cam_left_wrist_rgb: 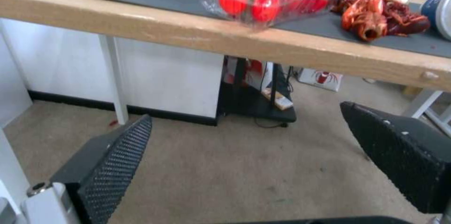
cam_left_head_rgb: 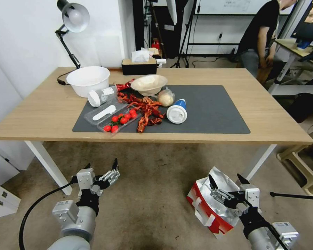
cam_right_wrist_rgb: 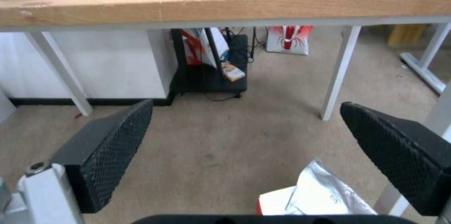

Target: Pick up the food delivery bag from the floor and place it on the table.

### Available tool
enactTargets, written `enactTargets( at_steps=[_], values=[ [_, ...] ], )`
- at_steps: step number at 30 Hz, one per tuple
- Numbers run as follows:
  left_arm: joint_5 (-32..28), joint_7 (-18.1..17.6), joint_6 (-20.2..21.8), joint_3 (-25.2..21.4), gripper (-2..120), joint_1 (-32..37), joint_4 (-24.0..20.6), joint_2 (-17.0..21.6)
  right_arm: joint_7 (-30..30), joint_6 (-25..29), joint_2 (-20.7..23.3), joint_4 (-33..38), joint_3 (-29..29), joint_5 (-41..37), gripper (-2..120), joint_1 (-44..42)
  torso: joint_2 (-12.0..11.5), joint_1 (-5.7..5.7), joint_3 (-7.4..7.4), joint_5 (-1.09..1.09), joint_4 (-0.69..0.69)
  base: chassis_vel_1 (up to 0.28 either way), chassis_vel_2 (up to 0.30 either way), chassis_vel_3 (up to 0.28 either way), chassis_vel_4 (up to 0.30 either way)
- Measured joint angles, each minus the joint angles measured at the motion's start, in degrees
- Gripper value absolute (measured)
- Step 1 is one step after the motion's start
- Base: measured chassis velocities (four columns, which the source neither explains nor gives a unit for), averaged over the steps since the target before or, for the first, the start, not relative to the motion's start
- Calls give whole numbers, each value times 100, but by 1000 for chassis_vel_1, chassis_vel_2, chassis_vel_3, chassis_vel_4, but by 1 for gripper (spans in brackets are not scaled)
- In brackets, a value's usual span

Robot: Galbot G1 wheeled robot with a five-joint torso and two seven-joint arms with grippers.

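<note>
Two grippers, both with fingers spread wide and empty. Right gripper (cam_left_head_rgb: pixel 229 181) hangs just above one bag (cam_left_head_rgb: pixel 209 205) lying on the carpet near a table (cam_left_head_rgb: pixel 52 104) leg. Left gripper (cam_left_head_rgb: pixel 101 166) hovers over bare carpet. Right wrist view adds the bag's foil lining (cam_right_wrist_rgb: pixel 324 194); left wrist view, one tomato box (cam_left_wrist_rgb: pixel 270 0).

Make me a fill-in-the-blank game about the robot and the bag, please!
1. The food delivery bag is lying on the ____.
2. The right gripper is above the bag with its fingers ____.
3. The left gripper is holding ____.
4. On the table, the food sits on a dark ____ mat.

Missing words: floor; open; nothing; grey
</note>
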State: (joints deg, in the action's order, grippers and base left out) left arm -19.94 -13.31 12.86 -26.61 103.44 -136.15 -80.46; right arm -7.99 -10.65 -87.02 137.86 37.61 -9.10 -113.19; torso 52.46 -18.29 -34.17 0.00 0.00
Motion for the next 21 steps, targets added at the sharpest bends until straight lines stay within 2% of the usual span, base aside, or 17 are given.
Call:
enactTargets(
  at_steps=[9, 21],
  values=[
    [12, -3, -3, 13, 100, -1, 15, -4, -5, -9, 0, 7, 2, -3, 100, -7, -233, 97, 134, 0, 0, 0, 0, 0, 0],
    [15, -7, -3, 6, 100, -4, 31, 0, -6, -11, 2, 7, 2, -7, 100, -10, -395, 166, 227, 0, 0, 0, 0, 0, 0]
  ],
)
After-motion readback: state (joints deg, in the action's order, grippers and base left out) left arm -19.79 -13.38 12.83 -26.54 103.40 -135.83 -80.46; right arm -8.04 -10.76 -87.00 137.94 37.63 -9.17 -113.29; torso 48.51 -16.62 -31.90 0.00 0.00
